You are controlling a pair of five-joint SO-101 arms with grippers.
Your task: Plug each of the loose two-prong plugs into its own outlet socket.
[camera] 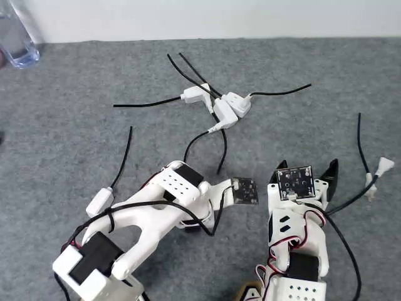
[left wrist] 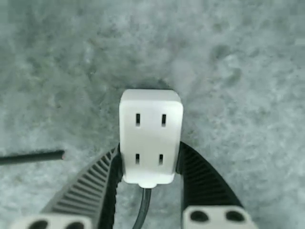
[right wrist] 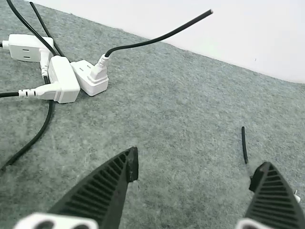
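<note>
Left gripper (left wrist: 148, 155) clamped on white outlet socket (left wrist: 150, 126) (four slots showing), low over grey carpet (left wrist: 238, 71). Right gripper (right wrist: 198, 162) spread wide, holding nothing; plug cluster (right wrist: 71, 81) lies well beyond.

The socket block (left wrist: 150, 138) loses its cord (left wrist: 142, 210) at the edge; corner vessel (camera: 15, 37) perhaps a bottle.

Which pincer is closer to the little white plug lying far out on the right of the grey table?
Right. The right pincer is open beside the plug, not touching; the left pincer, shut on an outlet socket, sits farther off beyond it.
</note>
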